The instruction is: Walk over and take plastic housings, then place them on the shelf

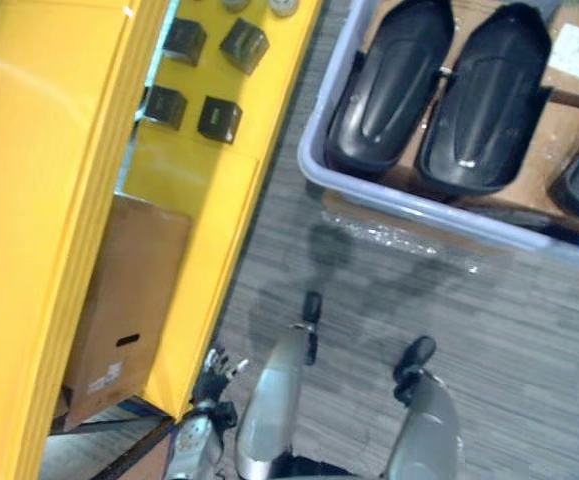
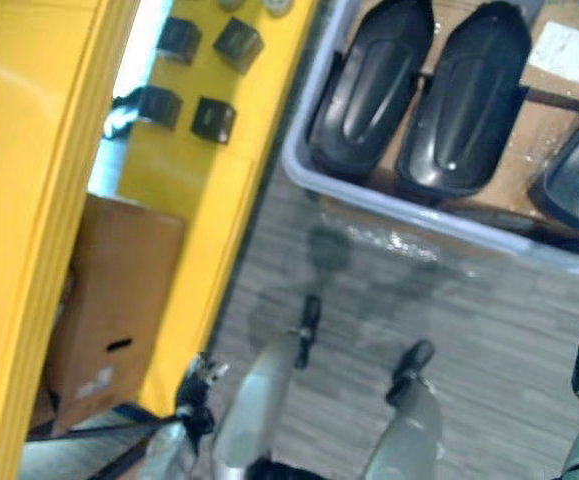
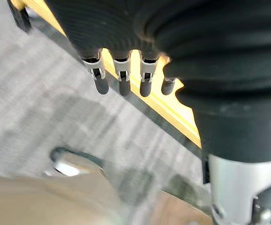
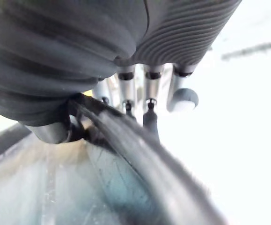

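A pale grey bin (image 1: pixel 321 172) ahead on the right holds black plastic housings (image 1: pixel 389 85) laid side by side on a brown base, three of them in sight. Beside it, the yellow shelf (image 1: pixel 219 210) carries small black blocks (image 1: pixel 219 120), with a cardboard box (image 1: pixel 129 300) on the same level. The left hand (image 3: pixel 122 79) hangs by the shelf's edge, fingers loose and empty. The right hand (image 4: pixel 151 84) appears to be curled round the dark rim of a further housing (image 4: pixel 140 146), though this close view is murky.

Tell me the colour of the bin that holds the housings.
Pale lavender-grey bin; left eye view.
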Motion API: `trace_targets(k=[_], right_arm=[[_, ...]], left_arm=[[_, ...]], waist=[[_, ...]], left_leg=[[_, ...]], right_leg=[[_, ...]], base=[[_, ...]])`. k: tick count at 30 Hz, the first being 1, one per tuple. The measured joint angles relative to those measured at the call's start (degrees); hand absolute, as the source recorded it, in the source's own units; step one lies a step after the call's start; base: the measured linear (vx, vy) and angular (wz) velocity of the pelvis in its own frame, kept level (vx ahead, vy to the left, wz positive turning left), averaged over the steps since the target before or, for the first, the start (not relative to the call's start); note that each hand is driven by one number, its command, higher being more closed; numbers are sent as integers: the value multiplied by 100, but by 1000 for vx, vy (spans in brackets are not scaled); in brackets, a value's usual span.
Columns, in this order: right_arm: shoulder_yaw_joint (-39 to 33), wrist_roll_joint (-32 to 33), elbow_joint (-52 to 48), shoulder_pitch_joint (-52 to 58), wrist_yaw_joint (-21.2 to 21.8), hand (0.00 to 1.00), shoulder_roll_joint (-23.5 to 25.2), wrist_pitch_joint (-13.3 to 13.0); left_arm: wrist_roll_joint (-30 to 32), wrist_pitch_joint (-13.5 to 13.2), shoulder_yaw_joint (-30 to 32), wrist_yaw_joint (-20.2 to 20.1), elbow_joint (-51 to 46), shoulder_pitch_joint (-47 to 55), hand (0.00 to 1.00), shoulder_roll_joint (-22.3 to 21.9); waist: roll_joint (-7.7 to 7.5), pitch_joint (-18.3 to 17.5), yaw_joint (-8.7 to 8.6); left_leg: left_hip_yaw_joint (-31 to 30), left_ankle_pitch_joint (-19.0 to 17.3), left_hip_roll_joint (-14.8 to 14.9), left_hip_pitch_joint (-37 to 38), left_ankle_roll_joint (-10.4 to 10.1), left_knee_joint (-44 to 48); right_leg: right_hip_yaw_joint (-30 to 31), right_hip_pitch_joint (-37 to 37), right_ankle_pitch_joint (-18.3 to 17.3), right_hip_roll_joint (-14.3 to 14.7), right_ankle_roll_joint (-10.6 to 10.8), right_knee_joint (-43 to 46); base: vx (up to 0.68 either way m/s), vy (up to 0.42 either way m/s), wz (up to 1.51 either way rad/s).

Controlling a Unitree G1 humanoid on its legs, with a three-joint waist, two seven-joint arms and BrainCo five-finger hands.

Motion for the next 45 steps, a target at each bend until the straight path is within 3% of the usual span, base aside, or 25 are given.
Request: trace_targets(k=[4,10,12,15,19,21,26,28,32,36,41,45], right_arm=[[-160,12,-157,3,-238,100,146,49],[-390,-6,-1052,229,-683,100,515,-122],[-455,-67,-1602,510,-919,100,689,-264],[-950,-416,-2566,1005,-1174,100,904,-525],[-1584,-800,-3823,1721,-1290,100,1286,-701],[-1702,-1062,-4449,2111,-1292,100,1570,-858],[-1581,-1657,-5273,2264,-1217,100,2104,-1235],[-1384,-2120,-5637,2250,-1095,100,2181,-1596],[-1022,-2711,-5802,2230,-854,100,2220,-2191],[-672,-2924,-5903,2143,-746,100,2238,-2585],[-395,-3019,-5903,1795,-623,100,2254,-2789],[-105,-3041,-5883,1737,-459,100,2288,-2836]], left_arm=[[-27,-5,36,123,-471,-11,0,141],[37,-33,153,463,-936,239,0,439],[35,-44,216,578,-1451,444,0,453],[43,-37,633,695,-2459,523,0,460],[89,86,1222,564,-4153,411,0,658],[219,436,1310,217,-4844,113,0,937],[495,1249,1001,-521,-5239,-854,0,1389],[449,1750,950,-842,-5262,-1156,0,1596],[257,2468,705,-1161,-5058,-1618,0,1801],[240,2781,471,-1138,-4838,-1726,0,1796],[115,3022,242,-1145,-4358,-1754,0,1730],[-558,3138,70,-1189,-4237,-1662,0,1502]], waist=[[-95,44,-31],[-522,39,-69],[-724,27,-136],[-904,24,-158],[-1014,-25,-284],[-1123,-507,-308],[-1280,-1020,-380],[-1327,-1256,-391],[-1419,-1690,-466],[-1412,-1906,-594],[-1404,-2007,-590],[-1342,-2169,-597]], left_leg=[[-128,-5,56,8,-10,84],[-114,11,172,203,-40,29],[-76,15,169,446,-48,-134],[29,39,162,835,-78,-380],[3,75,63,1455,-126,-733],[26,80,16,1620,-130,-974],[275,87,33,2143,-133,-1165],[396,88,86,2432,-133,-1375],[506,108,79,2842,-128,-1730],[539,329,77,3183,-123,-2189],[640,623,21,3413,-102,-2676],[560,934,-39,3531,-81,-3120]], right_leg=[[-98,162,1,95,-1,-30],[-110,367,27,216,-30,-153],[-110,593,27,220,-30,-254],[-107,908,36,216,-15,-450],[-274,1612,99,205,57,-820],[-347,1833,170,193,136,-1141],[-496,2504,414,252,137,-1649],[-485,2711,596,319,118,-1836],[-472,2909,686,314,119,-1906],[-469,2995,829,332,30,-1916],[-469,3004,912,315,2,-2021],[-497,3003,912,310,1,-2087]], base=[[-20,-7,9],[-10,-18,-2],[0,0,0],[35,-5,-5],[88,-12,17],[112,-16,10],[133,22,9],[98,6,-17],[68,18,-14],[15,31,-3],[-66,25,-7],[-93,9,10]])
